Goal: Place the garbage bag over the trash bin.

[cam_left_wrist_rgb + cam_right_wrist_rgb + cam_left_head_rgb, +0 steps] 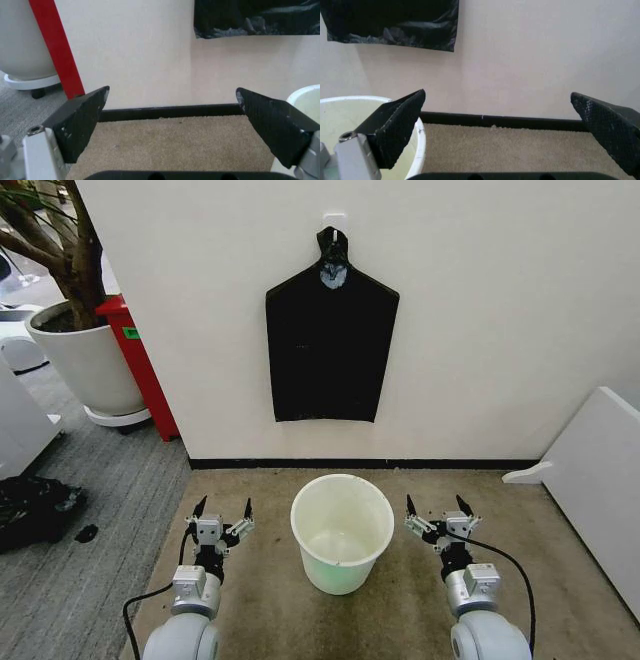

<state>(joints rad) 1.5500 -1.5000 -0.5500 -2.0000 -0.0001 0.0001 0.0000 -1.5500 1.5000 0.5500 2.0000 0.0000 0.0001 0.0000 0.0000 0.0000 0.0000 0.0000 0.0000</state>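
The trash bin (335, 575) is a cream-white round pail standing upright on the tan carpet in front of the wall, with nothing inside it. My left gripper (224, 508) hovers low beside its left side, open with nothing between the fingers. On the bin's other side my right gripper (435, 505) is also open and holds nothing. The left wrist view has the left gripper (172, 92) facing the wall with the bin's rim (307, 97) at the edge. In the right wrist view the right gripper (497, 93) sits beside the bin (420, 138). The garbage bag is hanging on the wall above the bin.
A flat black shield-shaped garbage bag with a knot hangs from a wall hook above the bin. Left of the wall stand a large white plant pot (85, 360) and a red post (140, 355). A lumpy dark bag (35, 510) lies on the grey floor. A white board (590, 470) leans at right.
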